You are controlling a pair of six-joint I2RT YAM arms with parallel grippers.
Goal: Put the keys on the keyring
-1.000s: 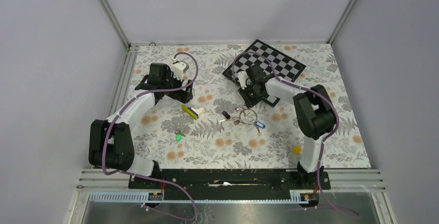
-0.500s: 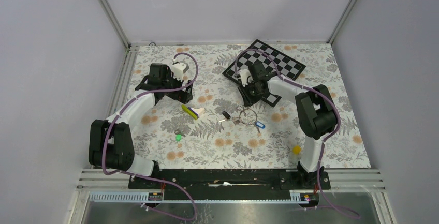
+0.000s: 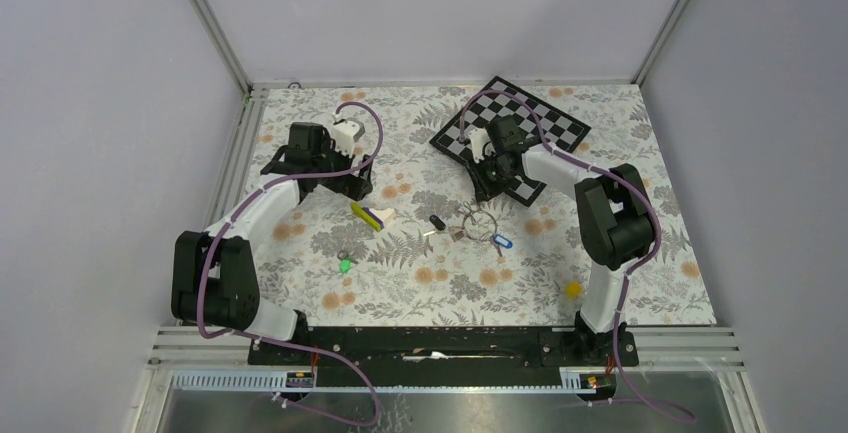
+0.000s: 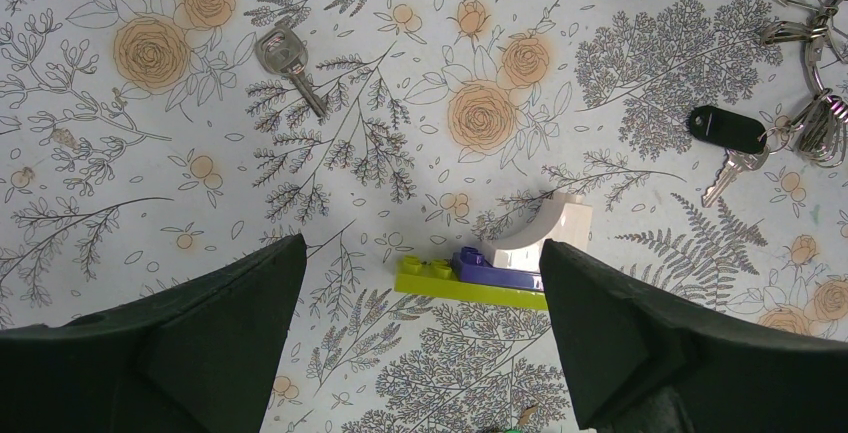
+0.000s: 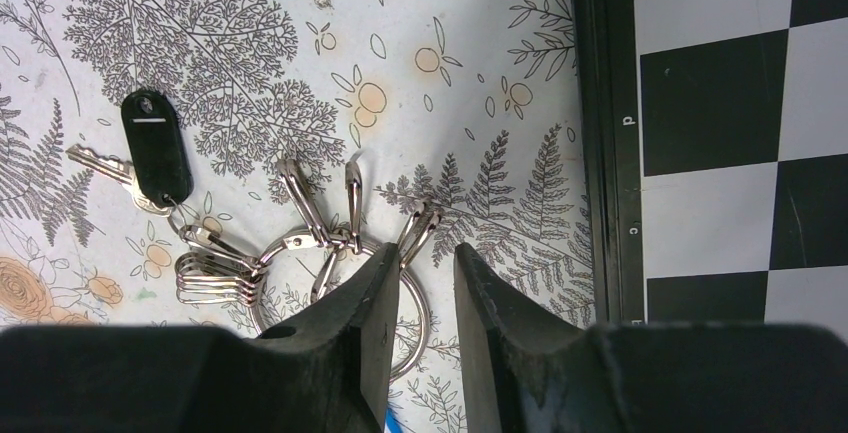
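The keyring [image 5: 424, 315] lies about mid-table, a little toward the right edge, several clips fanned around it. I see the black key [image 5: 155, 148] just left of it by the clips, the blue key [image 3: 503, 243] at its near-right side, and the green key [image 3: 345, 265] well apart toward the near-left. My right hand [image 5: 420, 263] hangs over the ring's far side, jaws narrow with nothing between them, beside the chessboard [image 5: 740, 103]. My left hand [image 4: 420, 253] is wide open above the wedge block [image 4: 500, 268].
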